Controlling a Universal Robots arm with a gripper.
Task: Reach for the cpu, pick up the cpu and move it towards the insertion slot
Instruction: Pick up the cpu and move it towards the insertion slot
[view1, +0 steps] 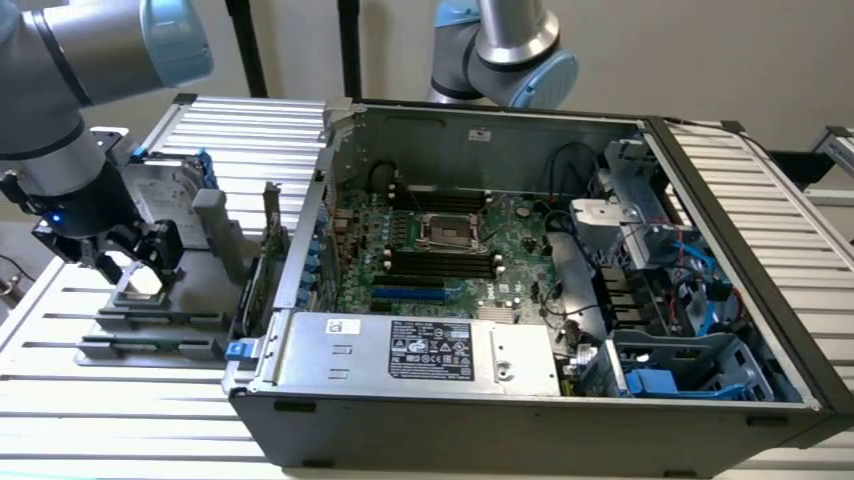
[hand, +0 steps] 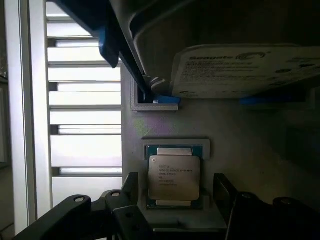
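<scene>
One arm (view1: 64, 165) points straight down, claw (view1: 138, 262) wide open, empty, straddling the cpu (hand: 174, 177).

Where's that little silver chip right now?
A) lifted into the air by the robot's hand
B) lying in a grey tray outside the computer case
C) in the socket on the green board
B: the cpu lies flat in its grey tray, with the open hand straddling it.
</scene>
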